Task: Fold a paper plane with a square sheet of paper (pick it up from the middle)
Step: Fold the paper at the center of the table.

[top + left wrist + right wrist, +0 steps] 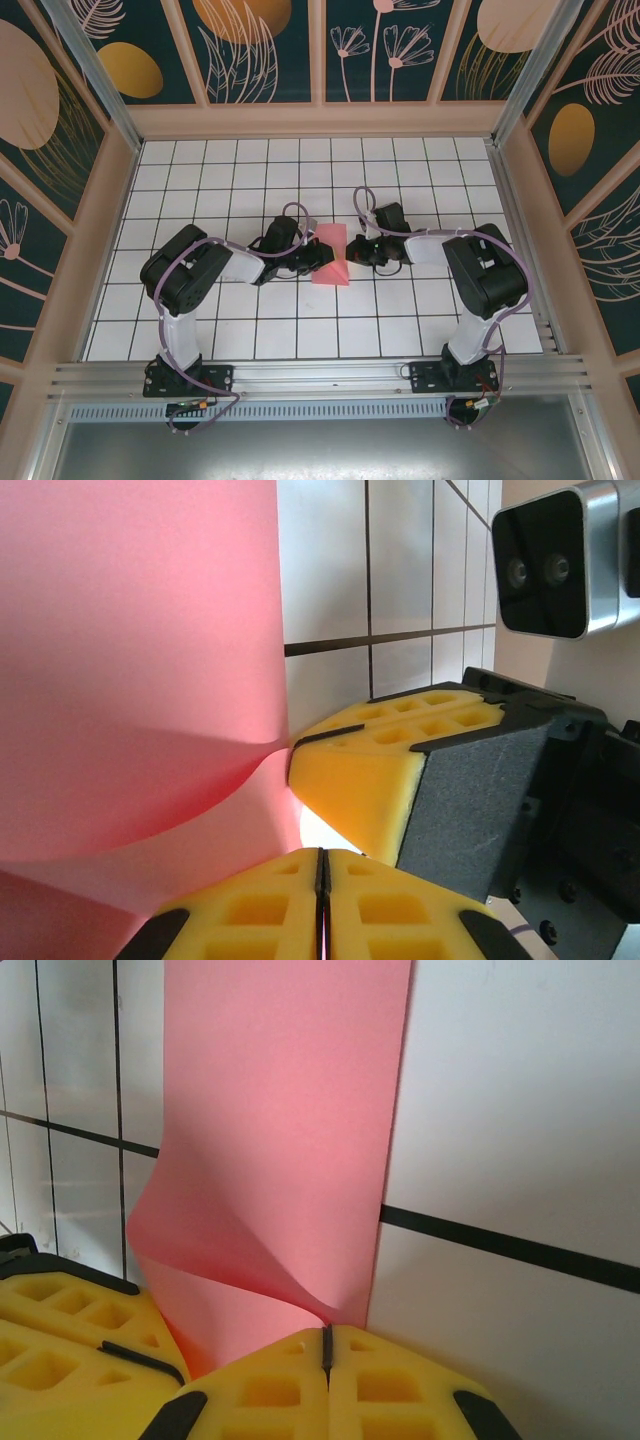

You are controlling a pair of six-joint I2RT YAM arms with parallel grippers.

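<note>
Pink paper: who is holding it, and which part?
Only the right gripper pinches the square sheet of paper, at its edge; the left gripper is close by, holding nothing.

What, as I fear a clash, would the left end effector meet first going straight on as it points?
The left end effector is slightly open over the paper, so that comes first. Just past it the right end effector faces it, pinching the same sheet. Depth is unclear, but the gap looks small.

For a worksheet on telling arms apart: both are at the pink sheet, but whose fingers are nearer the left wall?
The left arm's fingers, slightly open over the sheet; the right arm's fingers pinch its right edge.
</note>
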